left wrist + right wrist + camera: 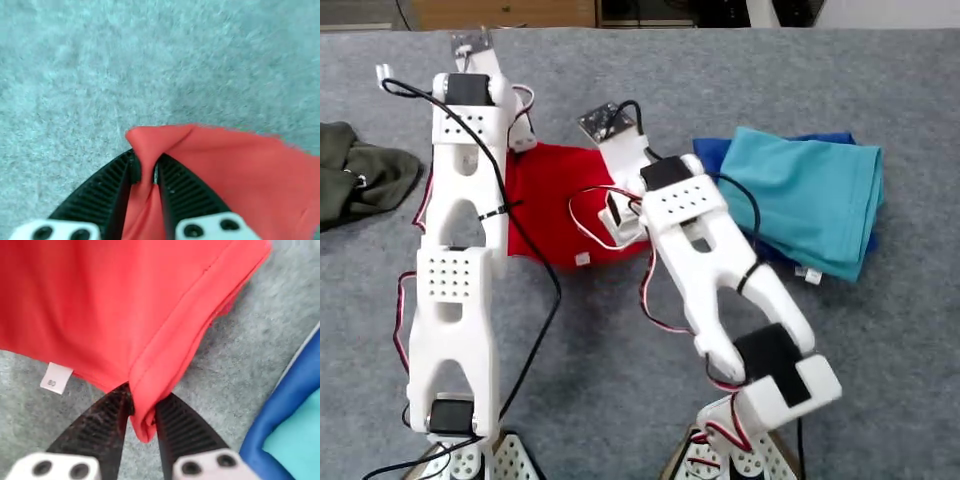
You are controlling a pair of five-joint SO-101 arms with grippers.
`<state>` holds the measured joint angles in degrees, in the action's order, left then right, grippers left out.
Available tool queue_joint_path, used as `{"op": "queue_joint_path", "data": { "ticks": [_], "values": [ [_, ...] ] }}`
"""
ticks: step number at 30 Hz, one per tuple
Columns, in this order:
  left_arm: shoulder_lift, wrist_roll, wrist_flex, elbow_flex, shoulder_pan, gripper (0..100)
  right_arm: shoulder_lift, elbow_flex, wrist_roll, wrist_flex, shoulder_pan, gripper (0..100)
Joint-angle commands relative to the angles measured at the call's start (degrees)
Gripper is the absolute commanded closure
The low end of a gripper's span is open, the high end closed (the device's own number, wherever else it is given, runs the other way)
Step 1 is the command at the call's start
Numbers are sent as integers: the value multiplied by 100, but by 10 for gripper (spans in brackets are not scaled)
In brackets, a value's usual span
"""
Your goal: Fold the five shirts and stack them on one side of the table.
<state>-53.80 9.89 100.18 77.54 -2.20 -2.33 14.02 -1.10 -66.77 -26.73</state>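
The red shirt (560,205) lies on the grey table (620,360), between the 2 arms and partly under them. Both grippers hold it.

The left gripper (146,165) is clenched on 1 corner of the red shirt. The cloth is bunched between the black ribbed fingers (107,190) and comes out above the tips as a small fold. From this corner the shirt spreads out over the table.

The right gripper (145,405) is clenched too, on a hemmed edge of the same shirt. The hem goes down between the 2 jaws, and a little end of it hangs out below them. A small white tag (56,377) sticks out from the shirt's edge, near this gripper.

In the high view, the left arm stands along the left edge of the red shirt, and the right arm crosses over its right part.

To the right of the red shirt, near it, 2 folded shirts lie one on the other. The teal shirt (805,195) is on top, and the blue shirt (715,155) is under it, with its edge showing on the side toward the red shirt.

A dark green shirt (360,175) lies crumpled at the left edge of the table, well apart from the others.
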Motion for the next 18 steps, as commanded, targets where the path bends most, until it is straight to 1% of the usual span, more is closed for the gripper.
{"op": "queue_joint_path", "data": {
  "ticks": [1,6,11,18],
  "values": [
    [593,-9,62,9,18,983,374,-312,0,9,127,997],
    [620,-9,62,0,-53,983,145,-664,0,9,233,997],
    [549,-9,62,-9,-167,983,-479,-1138,0,-18,453,997],
    [-409,-9,-44,53,-448,982,-1789,-1745,0,-26,462,997]
  ]
}}
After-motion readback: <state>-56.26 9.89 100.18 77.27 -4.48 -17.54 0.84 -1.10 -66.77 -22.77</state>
